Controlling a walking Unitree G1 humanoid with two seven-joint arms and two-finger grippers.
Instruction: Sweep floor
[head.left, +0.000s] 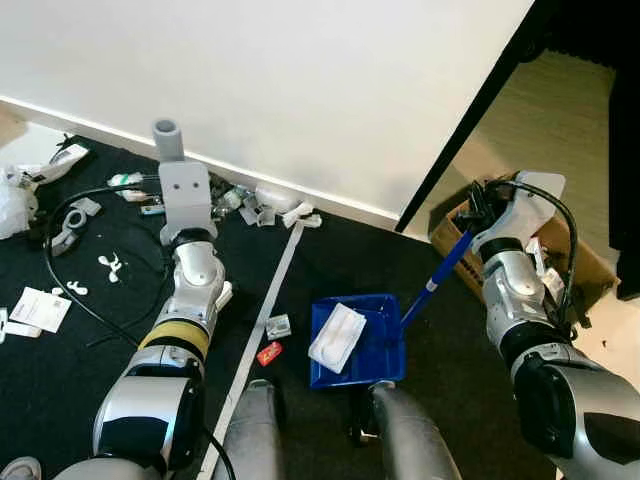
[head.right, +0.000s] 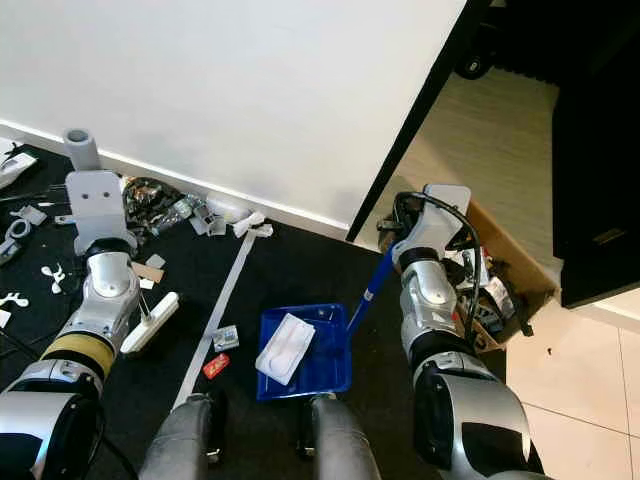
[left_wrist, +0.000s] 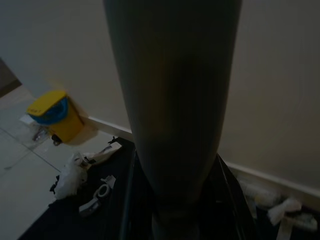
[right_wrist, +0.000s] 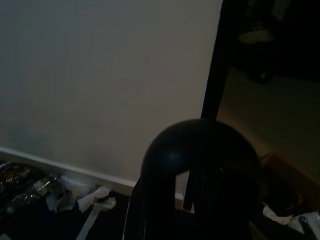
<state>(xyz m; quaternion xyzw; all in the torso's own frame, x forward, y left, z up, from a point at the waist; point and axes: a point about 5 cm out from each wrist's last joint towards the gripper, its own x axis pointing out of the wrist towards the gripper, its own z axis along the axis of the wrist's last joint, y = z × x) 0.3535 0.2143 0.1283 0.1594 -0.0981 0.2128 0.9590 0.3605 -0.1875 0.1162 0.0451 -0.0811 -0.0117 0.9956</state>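
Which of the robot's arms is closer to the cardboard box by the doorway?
The right. The right gripper, on the blue dustpan handle, sits directly beside the cardboard box. The left gripper is far across the dark mat, holding the grey broom handle.

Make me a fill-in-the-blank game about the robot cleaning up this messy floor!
1. The dustpan on the dark floor is colored ____.
2. A flat piece of ____ packaging lies inside the dustpan.
3. The dustpan's long handle leads up toward the robot's ____ arm.
4. Most of the litter is piled along the bottom of the ____.

Missing words: blue; white; right; wall
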